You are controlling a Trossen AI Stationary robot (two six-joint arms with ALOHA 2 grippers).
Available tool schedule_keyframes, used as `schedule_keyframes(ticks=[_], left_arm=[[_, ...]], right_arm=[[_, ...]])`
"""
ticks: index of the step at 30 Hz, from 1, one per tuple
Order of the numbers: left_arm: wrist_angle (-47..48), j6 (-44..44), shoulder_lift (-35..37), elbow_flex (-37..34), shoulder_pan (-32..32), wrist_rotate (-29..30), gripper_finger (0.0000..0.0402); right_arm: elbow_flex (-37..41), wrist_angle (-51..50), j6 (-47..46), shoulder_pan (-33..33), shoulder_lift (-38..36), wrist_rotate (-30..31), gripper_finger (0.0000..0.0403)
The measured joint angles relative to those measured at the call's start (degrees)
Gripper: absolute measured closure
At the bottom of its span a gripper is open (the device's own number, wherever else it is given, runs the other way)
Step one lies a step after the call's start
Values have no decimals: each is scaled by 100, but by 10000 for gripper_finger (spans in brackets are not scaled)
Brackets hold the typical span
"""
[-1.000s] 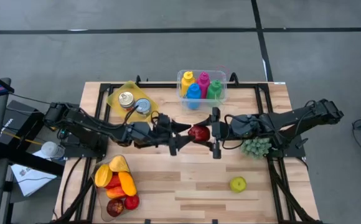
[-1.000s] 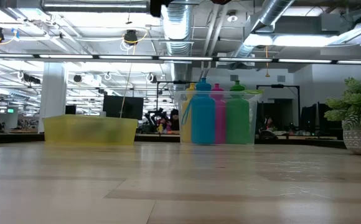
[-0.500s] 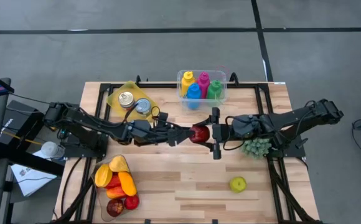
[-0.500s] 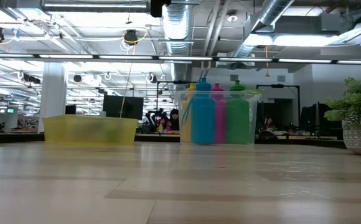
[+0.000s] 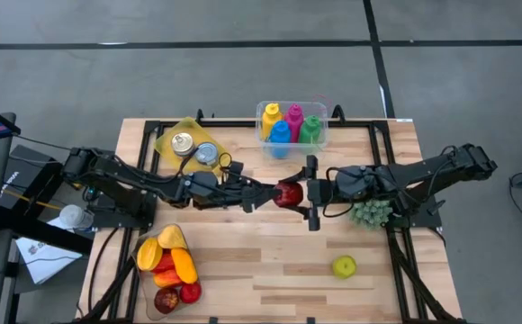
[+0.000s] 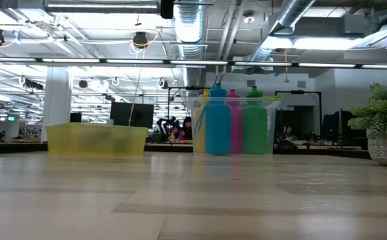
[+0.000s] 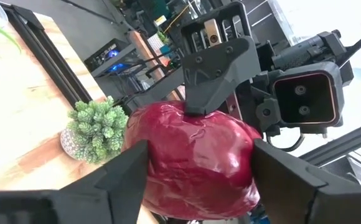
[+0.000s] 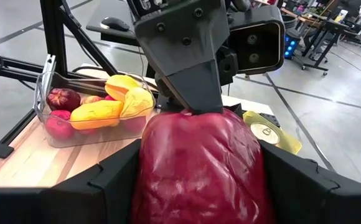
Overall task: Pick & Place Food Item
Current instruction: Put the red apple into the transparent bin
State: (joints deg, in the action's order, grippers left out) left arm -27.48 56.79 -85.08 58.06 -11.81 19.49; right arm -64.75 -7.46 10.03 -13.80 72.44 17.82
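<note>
Holding the red fruit (image 5: pixel 288 193) in mid-air above the table's (image 5: pixel 270 270) middle, my right gripper (image 5: pixel 305 193) is clamped on it while my left gripper (image 5: pixel 263 193) has its fingers (image 7: pixel 126 171) against both sides. Letting go on the right before the left truly bites would, I judge, drop it; both squeezing could twist it loose.

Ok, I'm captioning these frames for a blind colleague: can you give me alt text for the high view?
Seen from above, the left claw and right claw meet over the middle of a wooden table, both closed on one red fruit. Around them sit a bin of coloured bottles, a yellow tray of cans, a fruit container, a small plant and a green apple.
</note>
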Motion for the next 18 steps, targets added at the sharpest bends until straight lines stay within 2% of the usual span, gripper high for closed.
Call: schedule_keyframes(ticks=[4, 12, 15, 18], left_arm=[[10, -5, -4, 0, 0, -34, 180], [16, 0, 14, -6, -2, -56, 187], [75, -63, 34, -9, 18, -89, 188], [132, -179, 119, -11, 30, -106, 189]], right_arm=[[0, -24, -35, 2, 0, 1, 126], [-2, -200, -104, 7, -2, 2, 124], [-3, -300, -280, 7, 0, 8, 105], [-23, -256, -352, 11, 4, 22, 64]])
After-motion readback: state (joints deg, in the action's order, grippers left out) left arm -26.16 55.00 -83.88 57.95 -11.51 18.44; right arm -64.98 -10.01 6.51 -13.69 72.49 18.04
